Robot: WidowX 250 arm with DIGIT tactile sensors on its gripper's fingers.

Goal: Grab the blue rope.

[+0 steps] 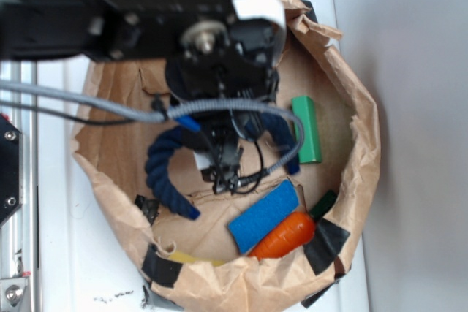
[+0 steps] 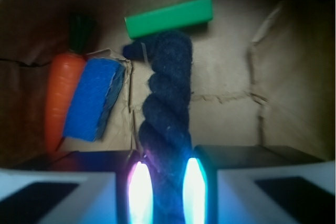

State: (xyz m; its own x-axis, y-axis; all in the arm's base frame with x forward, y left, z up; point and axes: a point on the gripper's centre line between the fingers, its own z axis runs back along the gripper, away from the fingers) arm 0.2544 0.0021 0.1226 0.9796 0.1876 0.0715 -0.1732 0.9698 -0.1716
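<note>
Inside the brown paper bag [image 1: 351, 144], gripper [image 2: 167, 190] straddles the blue rope [image 2: 167, 98], fingers narrowly apart around it, ready to clamp

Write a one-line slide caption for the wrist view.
Two fingers straddle the dark blue rope, with a green block, blue block and carrot beyond.

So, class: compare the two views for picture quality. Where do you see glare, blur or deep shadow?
Wrist view: the fingertips of the gripper glow overexposed white with coloured fringes, the blue rope between them is soft, and the corners fall into shadow. Exterior view: the arm near the lens is a blurred black mass hiding part of the rope, while the carrot is evenly lit.
</note>
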